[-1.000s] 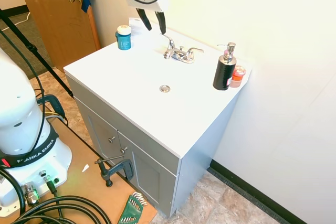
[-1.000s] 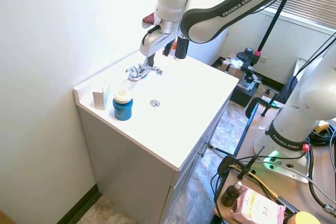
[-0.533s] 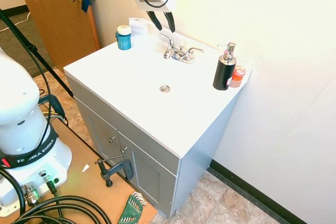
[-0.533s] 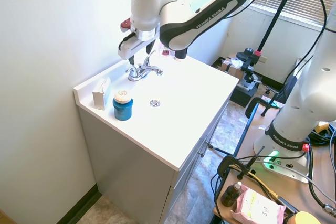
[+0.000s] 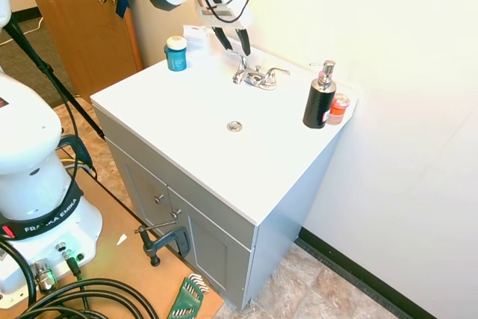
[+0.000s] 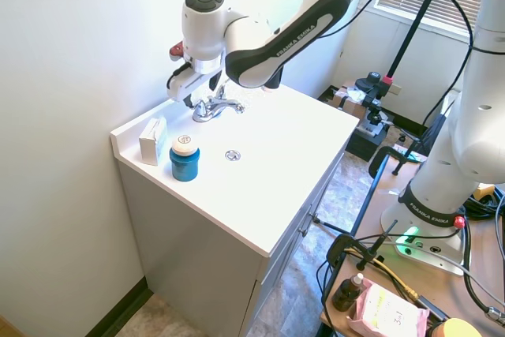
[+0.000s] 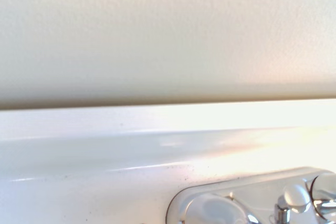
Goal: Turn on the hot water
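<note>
**Gripper poised over the faucet's lever**

Going left to right in the first exterior view, the white vanity top [image 5: 187,121] holds one teal jar [image 5: 176,53], one small white box [image 5: 196,33] behind it, one chrome faucet [image 5: 255,76], one black pump bottle [image 5: 320,98] and one small orange-pink container [image 5: 339,107] tucked beside the bottle. One drain [image 5: 234,126] sits in the basin.

The gripper [image 5: 232,41] hangs directly above the faucet's left end, its two dark fingers [image 5: 222,38] spread apart, the lever below them. The jar and box lie to the gripper's left, the bottle well off to its right, the drain below and toward the front.

The faucet has two slim levers. Its long axis runs along the back wall; its short spout points forward toward the drain. The wrist view shows its chrome base [image 7: 252,200] close against the backsplash.
</note>
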